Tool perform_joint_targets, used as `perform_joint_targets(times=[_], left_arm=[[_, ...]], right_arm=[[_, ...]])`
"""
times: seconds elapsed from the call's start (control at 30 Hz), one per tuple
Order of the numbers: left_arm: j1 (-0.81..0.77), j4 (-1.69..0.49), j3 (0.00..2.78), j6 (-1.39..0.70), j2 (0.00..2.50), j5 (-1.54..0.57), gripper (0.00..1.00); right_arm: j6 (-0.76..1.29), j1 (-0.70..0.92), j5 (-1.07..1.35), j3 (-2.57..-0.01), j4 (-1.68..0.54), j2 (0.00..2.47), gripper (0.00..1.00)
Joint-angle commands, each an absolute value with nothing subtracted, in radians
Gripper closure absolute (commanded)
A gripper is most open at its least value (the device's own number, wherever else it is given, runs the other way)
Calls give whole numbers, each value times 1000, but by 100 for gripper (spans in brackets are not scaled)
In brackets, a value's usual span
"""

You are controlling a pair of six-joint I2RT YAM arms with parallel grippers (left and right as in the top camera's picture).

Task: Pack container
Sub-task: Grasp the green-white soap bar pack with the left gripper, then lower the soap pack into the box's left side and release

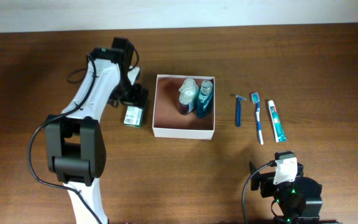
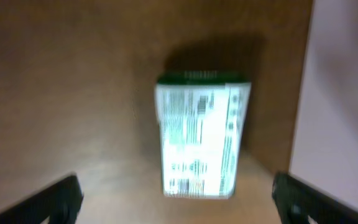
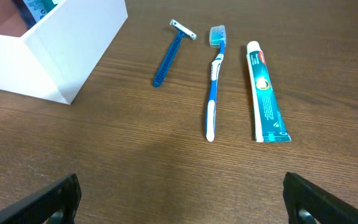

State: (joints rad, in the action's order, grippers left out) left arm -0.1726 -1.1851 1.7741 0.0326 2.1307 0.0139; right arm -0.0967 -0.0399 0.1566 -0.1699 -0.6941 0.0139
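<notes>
The container (image 1: 184, 130) is a square white box with a pinkish-tan inside, at the table's middle. It holds a clear bottle (image 1: 187, 95) and a teal bottle (image 1: 204, 98). Its wall shows in the right wrist view (image 3: 67, 43) and the left wrist view (image 2: 344, 99). A small green-and-white carton (image 1: 132, 116) lies just left of it, blurred in the left wrist view (image 2: 201, 140). My left gripper (image 2: 176, 199) is open above the carton, apart from it. A blue razor (image 1: 238, 110), a toothbrush (image 1: 258, 116) and a toothpaste tube (image 1: 276, 120) lie right of the container. My right gripper (image 3: 179, 199) is open and empty near the front edge.
The razor (image 3: 169, 53), toothbrush (image 3: 214, 81) and toothpaste tube (image 3: 265, 93) lie side by side ahead of the right gripper. The left arm (image 1: 95, 87) reaches over the table's left part. The right arm's base (image 1: 288, 186) sits at the front right.
</notes>
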Motion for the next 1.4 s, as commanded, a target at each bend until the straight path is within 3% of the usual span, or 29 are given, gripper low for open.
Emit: perform_joint_targets(times=[0.0,0.17,0.53,0.93,1.07,1.37], left_arm=[[-172,-1097,1660,81,2111,-34,2],[-174,-1015,1568,81,2111,-38,11],[-173,-955,1514,69,2113,-36,46],[-177,-1334,1873,-35,2003,-35,72],[-221,-1396,1988,-54,1925,-91,74],[-361,-1300,1977,-176,1937,-56,73]], right_arm=[[-88,-47,162,-165,-692,7,1],[-88,-47,162,-165,-692,7,1],[-88,-47,162,-164,-692,7,1],[-88,-47,162,-165,-692,7,1],[-88,-47,162,-165,-692,7,1],[-88,-47,162,-165,-692,7,1]])
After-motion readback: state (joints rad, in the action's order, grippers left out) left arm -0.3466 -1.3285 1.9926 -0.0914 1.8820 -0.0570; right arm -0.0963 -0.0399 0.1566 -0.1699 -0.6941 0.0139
